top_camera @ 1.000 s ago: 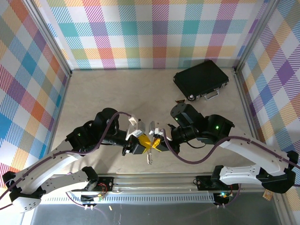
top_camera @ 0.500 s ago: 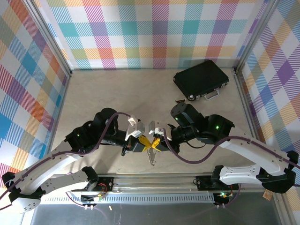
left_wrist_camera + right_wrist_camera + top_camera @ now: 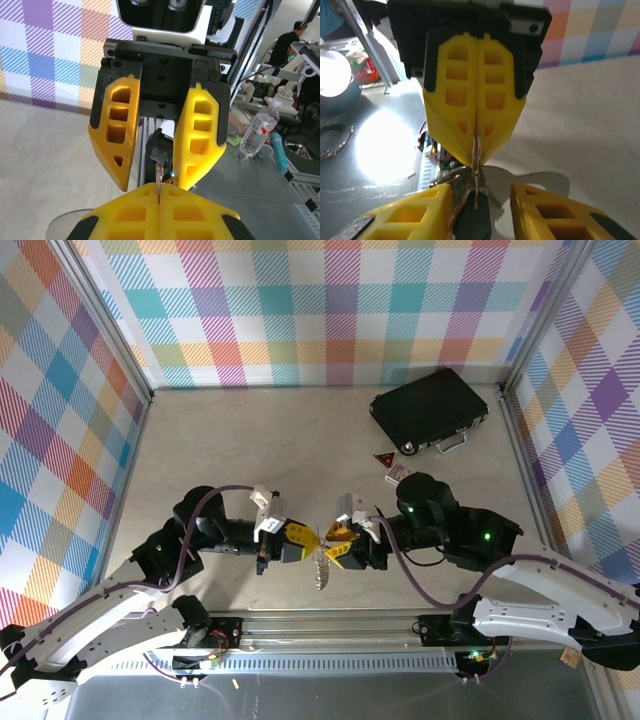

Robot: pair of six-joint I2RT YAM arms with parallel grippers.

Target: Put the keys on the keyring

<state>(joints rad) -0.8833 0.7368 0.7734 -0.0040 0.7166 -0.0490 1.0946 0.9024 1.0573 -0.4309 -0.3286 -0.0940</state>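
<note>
**Keyring pinched over a pale surface, keys dangling**

The surface [image 3: 250, 450] is a pale, beige-toned board. Walls [image 3: 330, 310] of pastel plaid cloth close it in on three sides, with metal posts at the corners. A black case [image 3: 428, 410] lies at the far right corner. A small patterned card [image 3: 385, 458] lies just beside the case, on its near-left side.

Well apart from the case, toward the near edge and to its left, the two hands meet tip to tip above the board. The left hand [image 3: 308, 538] is closed tight on the thin keyring [image 3: 159, 181]. The keys [image 3: 321, 568] hang from the ring between the hands. The right hand [image 3: 335, 543] faces it with its yellow fingers [image 3: 117, 135] standing narrowly apart, clamping nothing.

Past the near edge, the left wrist view shows a grey bench with a plastic bottle [image 3: 255, 135] on it.
</note>
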